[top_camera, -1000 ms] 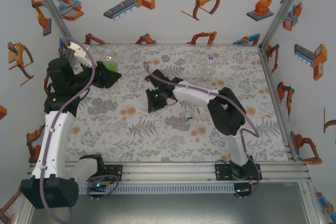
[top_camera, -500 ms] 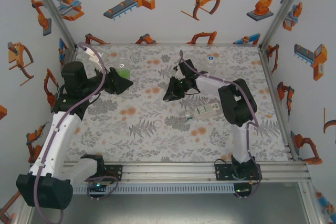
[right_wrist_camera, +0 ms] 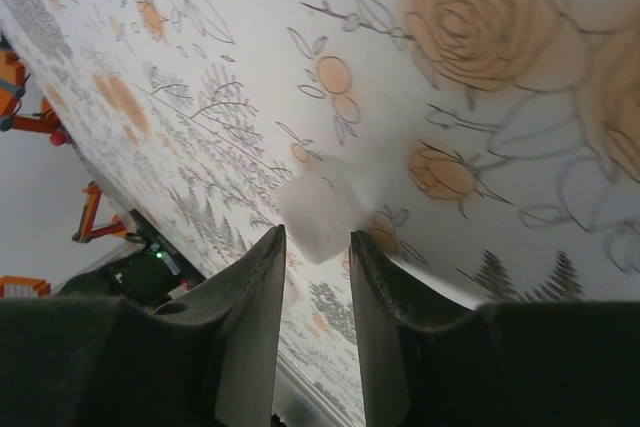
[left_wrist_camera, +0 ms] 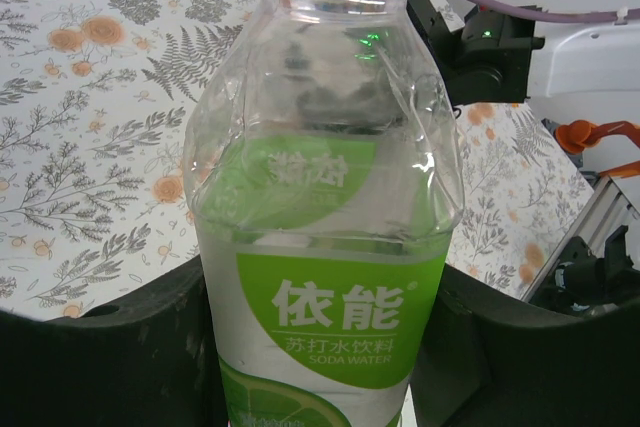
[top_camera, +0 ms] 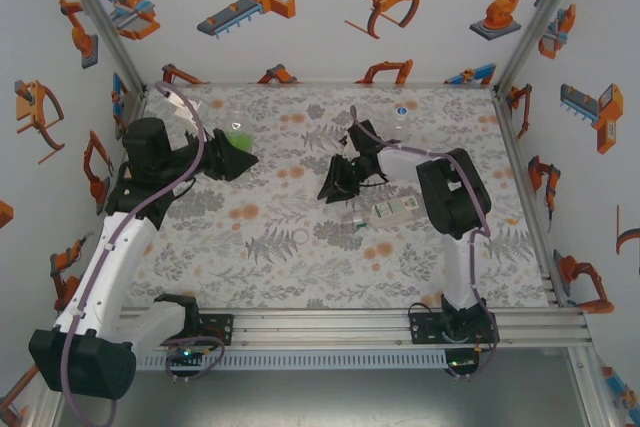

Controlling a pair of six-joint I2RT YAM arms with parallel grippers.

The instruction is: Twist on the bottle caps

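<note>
The left gripper (top_camera: 243, 155) is clamped on a green-labelled bottle (left_wrist_camera: 330, 247) at the far left of the table (top_camera: 250, 267). The right gripper (right_wrist_camera: 315, 235) is near the table's middle, jaws slightly apart, with a blurred white cap (right_wrist_camera: 320, 209) at its tips. Whether it grips the cap cannot be told.

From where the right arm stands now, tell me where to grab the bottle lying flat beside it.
Probably the labelled middle of the lying bottle, from straight above, jaws spanning its narrow width: it lies on its side, leaving the round body's flanks free.
</note>
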